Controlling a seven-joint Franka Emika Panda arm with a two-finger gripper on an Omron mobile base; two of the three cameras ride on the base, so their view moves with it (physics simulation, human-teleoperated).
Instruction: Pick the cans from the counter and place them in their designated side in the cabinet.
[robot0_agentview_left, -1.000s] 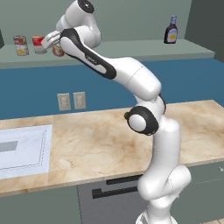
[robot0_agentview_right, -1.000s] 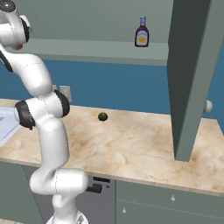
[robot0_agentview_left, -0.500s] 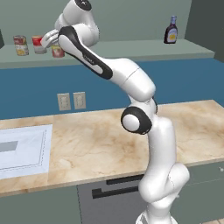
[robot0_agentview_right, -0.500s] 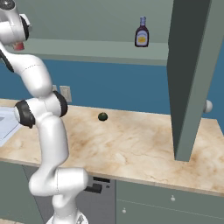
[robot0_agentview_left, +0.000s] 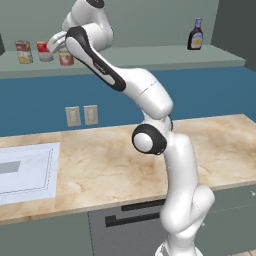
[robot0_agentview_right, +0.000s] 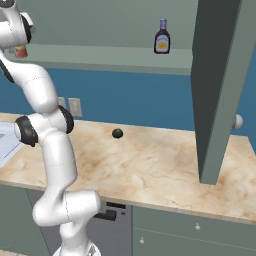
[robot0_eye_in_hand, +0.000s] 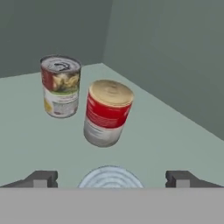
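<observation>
Cans: red-and-white can (robot0_eye_in_hand: 106, 113) upright on the cabinet (robot0_agentview_left: 150, 56) ledge, can-marked side, near the back corner; shorter can (robot0_eye_in_hand: 110, 178) upright just before it, its silver lid between the end effector (robot0_eye_in_hand: 111, 178) fingers, which stand wide apart and clear of it. Yellow-and-red can (robot0_eye_in_hand: 60, 85) beside and slightly behind the red-and-white one. Sauce bottle (robot0_agentview_left: 195, 35) well apart on the ledge's other half. Bench (robot0_agentview_left: 100, 165) below carries a white panel (robot0_agentview_left: 26, 172) and a dark green lump (robot0_agentview_right: 117, 133)

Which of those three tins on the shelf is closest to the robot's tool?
The short tin with the silver ridged lid, sitting right between the open tool's tips. The red-and-white tin and the yellow-and-red one stand farther back.
</observation>
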